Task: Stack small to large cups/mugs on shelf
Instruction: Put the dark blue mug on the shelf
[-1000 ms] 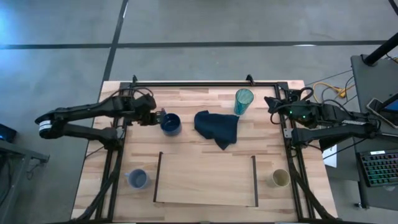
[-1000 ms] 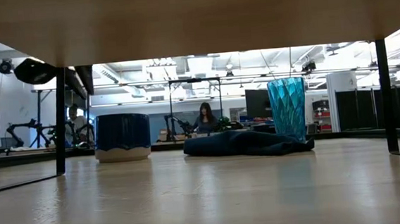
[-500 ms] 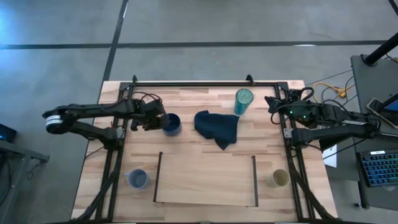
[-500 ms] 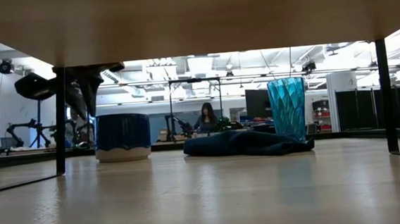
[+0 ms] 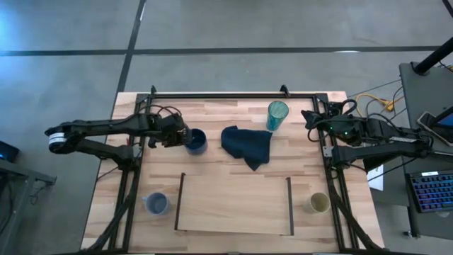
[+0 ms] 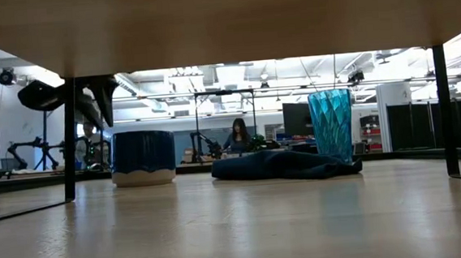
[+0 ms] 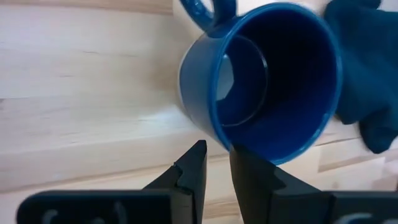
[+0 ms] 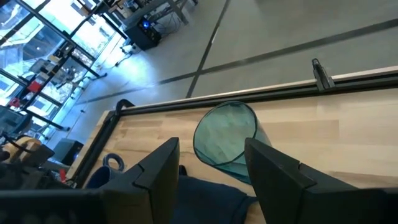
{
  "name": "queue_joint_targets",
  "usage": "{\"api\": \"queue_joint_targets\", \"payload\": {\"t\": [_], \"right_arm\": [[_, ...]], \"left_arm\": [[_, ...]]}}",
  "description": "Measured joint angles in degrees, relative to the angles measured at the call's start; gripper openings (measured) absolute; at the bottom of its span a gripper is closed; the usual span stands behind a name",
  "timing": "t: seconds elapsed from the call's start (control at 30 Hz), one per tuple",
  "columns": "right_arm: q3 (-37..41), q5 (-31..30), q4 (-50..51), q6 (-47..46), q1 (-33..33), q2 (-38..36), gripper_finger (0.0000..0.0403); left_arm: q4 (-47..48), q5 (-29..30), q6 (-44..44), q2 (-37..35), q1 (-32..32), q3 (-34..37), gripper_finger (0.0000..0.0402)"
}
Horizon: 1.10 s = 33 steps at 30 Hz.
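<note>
The dark blue handled mug [image 5: 196, 140] stands upright on the tabletop at the far left, its handle [image 7: 205, 12] on the far side. My left gripper [image 5: 183, 135] is at the mug's left side with its fingers nearly closed [image 7: 216, 163], tips right at the rim. The teal tumbler [image 5: 277, 115] stands at the far right. The grey-blue cup [image 5: 156, 204] stands left of the shelf [image 5: 233, 205] and the beige cup [image 5: 319, 204] right of it. My right gripper [image 5: 310, 118] waits open at the table's right edge, facing the tumbler [image 8: 227, 140]. My left gripper's fingertips [image 7: 199, 152] stand at the mug's rim [image 7: 225, 144] on its left side, slanting down from the table's left. I cannot tell whether they touch it. The mug stands flat on the table.
A crumpled dark blue cloth [image 5: 248, 145] lies between the mug and the tumbler, close to the mug's right side [image 7: 367, 93]. In the low view the shelf board [image 6: 223, 20] spans overhead on thin dark legs [image 6: 70, 140].
My left gripper has come down beside the mug's left side, drawing a little toward the table's left edge and then back toward the mug. The mug has stayed about where it was.
</note>
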State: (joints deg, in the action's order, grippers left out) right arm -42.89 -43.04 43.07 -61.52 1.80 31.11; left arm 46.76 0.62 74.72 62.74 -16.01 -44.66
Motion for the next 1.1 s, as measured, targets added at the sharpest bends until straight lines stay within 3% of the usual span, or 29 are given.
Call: {"api": "queue_joint_targets", "payload": {"t": [0.5, 0.87, 1.1], "right_arm": [[0.00, 1.48, 0.04, -0.48, 0.00, 0.00, 0.0176], [0.00, 1.65, 1.78, -0.60, 0.02, 0.02, 0.0176], [0.01, 1.32, 1.75, -0.57, 0.02, 0.04, 0.0176]], "left_arm": [[-5.59, -0.95, -1.77, 6.71, 0.00, -0.36, 0.0057], [-3.90, 4.44, -2.01, -0.23, 0.20, -2.14, 0.0057], [-0.74, 4.41, -2.14, -0.91, 0.20, -0.04, 0.0057]]}}
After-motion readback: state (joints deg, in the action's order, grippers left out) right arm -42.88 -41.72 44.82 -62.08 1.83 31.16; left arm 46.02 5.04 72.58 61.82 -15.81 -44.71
